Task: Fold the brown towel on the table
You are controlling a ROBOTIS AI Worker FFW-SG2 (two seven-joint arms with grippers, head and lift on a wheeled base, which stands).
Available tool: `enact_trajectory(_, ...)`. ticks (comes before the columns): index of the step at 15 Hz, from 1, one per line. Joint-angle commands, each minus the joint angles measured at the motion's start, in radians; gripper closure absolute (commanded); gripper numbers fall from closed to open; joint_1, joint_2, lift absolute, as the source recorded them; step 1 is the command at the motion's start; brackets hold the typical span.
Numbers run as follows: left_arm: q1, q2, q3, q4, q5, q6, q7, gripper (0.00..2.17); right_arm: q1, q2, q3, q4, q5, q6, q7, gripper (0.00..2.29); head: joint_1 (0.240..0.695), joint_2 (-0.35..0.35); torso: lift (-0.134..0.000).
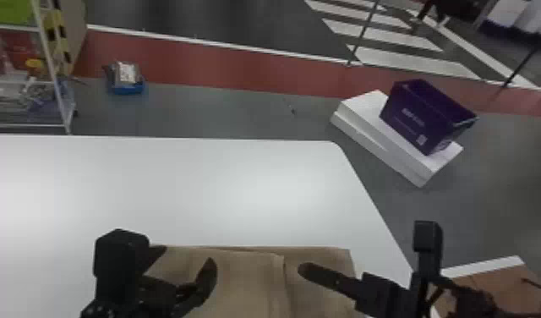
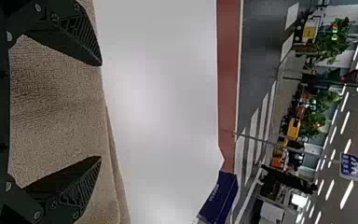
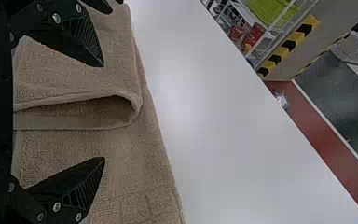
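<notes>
Brown towel [image 1: 324,256], far edge running left-right, flap [image 1: 244,283] facing right, long axis unclear; left gripper [image 1: 185,259], right gripper [image 1: 324,277] wide open.

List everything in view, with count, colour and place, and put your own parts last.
Towel: one, brown, partly folded on the table
Table: one, white, before the robot
Box: one, purple, on white slabs
Slabs: stacked, count unclear, white, on the floor right of the table
Tray: one, blue, on the floor beyond the table
Rack: one, white, far left
Floor strip: one, red, beyond the table
Crossing stripes: several, white, far right
Road sign: one, blue, background
Grippers: two, black, open, left and right over the towel
</notes>
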Motion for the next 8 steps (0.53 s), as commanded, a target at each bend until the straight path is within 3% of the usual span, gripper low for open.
enact_trajectory(1, 0.001, 0.0, -0.004, 0.0, -0.002, 0.0, 0.0, 0.2, -0.003, 0.001, 0.021, 0.003, -0.006, 0.011, -0.017, 0.22, 0.695, -0.35, -0.124)
enact_trajectory(4, 0.001, 0.0, -0.01, -0.002, -0.002, -0.006, 0.0, 0.2, 0.003, 0.001, 0.087, 0.012, -0.006, 0.011, -0.041, 0.28, 0.695, -0.35, -0.124)
enact_trajectory(8, 0.004, 0.0, -0.004, -0.006, -0.002, -0.018, -0.001, 0.2, 0.015, 0.001, 0.098, 0.031, 0.006, 0.011, -0.06, 0.28, 0.695, -0.35, -0.124)
